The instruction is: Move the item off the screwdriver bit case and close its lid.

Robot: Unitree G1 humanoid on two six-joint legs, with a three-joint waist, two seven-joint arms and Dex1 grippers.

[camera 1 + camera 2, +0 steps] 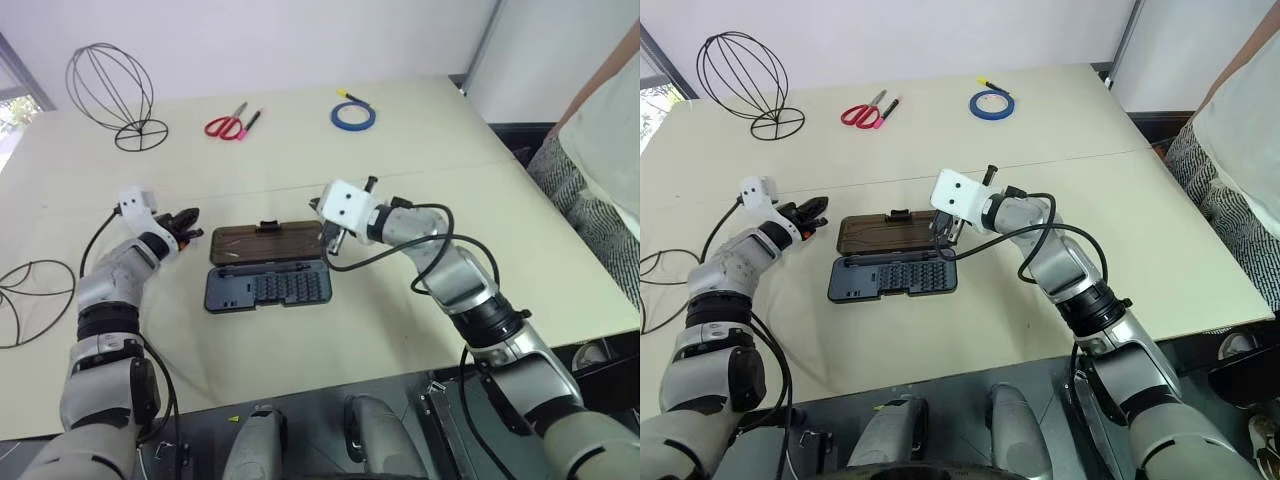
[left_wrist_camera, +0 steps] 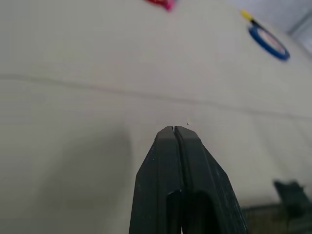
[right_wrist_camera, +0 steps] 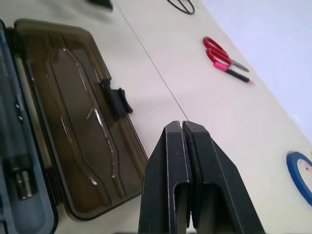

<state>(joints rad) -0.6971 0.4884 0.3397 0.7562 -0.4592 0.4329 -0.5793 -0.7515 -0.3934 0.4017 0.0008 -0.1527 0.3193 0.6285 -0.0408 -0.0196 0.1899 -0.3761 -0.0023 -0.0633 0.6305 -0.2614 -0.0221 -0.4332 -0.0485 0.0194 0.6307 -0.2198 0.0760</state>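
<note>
Lying open near the middle of the cream table: the screwdriver bit case, dark grey, rows of bits showing, with the lid folded flat on the far side, smoky brown, black latch on its far long edge. Standing upright at the far left corner, well apart from the case: a wire head-shaped frame on its ring base. Lying at the left edge of the table in the left eye view: part of a second wire frame, its ring and curved wires flat on the surface. Hovering just left of the lid: the left gripper, clenched on nothing, fingers pressed together in the left wrist view above bare table. Poised at the right end of the lid: the right gripper, likewise clamped tight and empty, fingertips pointing over the table just beyond the lid's right end. Seen far across the table: red-handled scissors with a pink-tipped marker beside them, and a blue tape roll further right with a small yellow-tipped thing at its far edge. At the right border: a person's pale shirt. No readable writing anywhere. Clearer in the right wrist view than from the head: moulded ridges on the lid's inner face and the latch's hooked shape.
</note>
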